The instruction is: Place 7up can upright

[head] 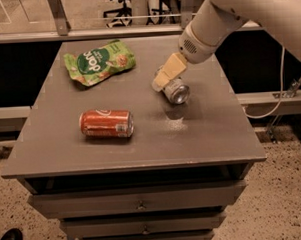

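The 7up can (175,91), silver-white with green markings, lies on its side on the grey table (206,134), right of centre, its top end facing the front. My gripper (166,75) has cream-coloured fingers and hangs from the white arm coming in from the upper right. It sits directly over the rear part of the can, at or just above it, and hides that part.
An orange-red soda can (106,123) lies on its side at the table's front left. A green snack bag (99,61) lies at the back left. Drawers are below the table's front edge. A railing and a cable run behind and to the right.
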Tool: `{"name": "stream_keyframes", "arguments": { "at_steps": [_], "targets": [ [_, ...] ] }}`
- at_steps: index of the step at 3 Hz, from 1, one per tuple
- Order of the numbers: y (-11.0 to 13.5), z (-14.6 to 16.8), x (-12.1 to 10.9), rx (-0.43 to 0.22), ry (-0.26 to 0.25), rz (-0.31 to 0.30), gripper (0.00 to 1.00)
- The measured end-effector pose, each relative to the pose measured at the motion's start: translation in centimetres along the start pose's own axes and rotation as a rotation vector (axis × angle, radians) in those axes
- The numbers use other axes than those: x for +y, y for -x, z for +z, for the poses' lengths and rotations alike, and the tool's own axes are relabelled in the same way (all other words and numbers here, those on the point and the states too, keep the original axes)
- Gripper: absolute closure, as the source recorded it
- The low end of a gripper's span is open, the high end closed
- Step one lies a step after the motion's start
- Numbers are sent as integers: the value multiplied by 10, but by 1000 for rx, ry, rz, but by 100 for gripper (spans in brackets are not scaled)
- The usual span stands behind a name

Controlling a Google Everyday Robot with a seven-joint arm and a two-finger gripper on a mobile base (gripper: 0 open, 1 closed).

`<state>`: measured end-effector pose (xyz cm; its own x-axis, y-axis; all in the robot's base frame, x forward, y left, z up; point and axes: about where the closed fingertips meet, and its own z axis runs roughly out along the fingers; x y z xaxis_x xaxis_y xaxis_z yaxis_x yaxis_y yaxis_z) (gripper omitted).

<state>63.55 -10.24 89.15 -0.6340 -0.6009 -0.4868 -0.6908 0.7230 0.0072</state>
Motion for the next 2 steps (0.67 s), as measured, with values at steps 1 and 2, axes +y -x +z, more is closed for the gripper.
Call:
{"name": "stream_keyframes", "arguments": {
  "at_steps": [1, 2],
  "targets": [
    [16, 24, -9, 21, -48, 62, 0],
    [21, 35, -18, 38, -85, 109, 0]
  ]
}}
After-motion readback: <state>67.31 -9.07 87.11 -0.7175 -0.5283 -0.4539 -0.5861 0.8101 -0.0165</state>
